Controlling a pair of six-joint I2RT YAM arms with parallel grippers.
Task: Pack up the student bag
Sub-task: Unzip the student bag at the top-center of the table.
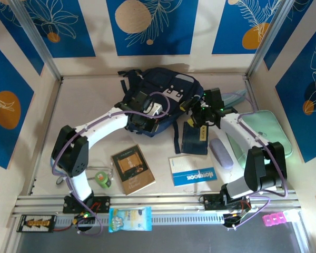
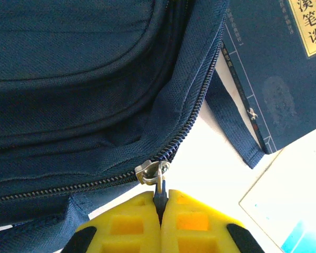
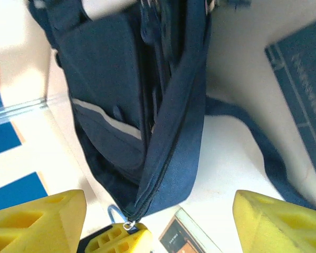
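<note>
student bag [image 1: 174,87] lying flat; long axis roughly left-right

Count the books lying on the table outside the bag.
3: a brown book front centre-left, a blue-and-white notebook to its right, a navy book behind that, beside the student bag. Any inside the bag would be hidden.

The student bag [image 2: 84,79] is matt navy cloth, coarsely woven, with stitched seams and a dark toothed zip. Its zip pull [image 2: 159,176] is bright, silvery metal. The left fingers [image 2: 129,226] look like matt yellow plastic, moulded in hollow cells. The table [image 2: 213,158] is pale and smooth. The snack packet [image 1: 129,219] is glossy film.
</note>
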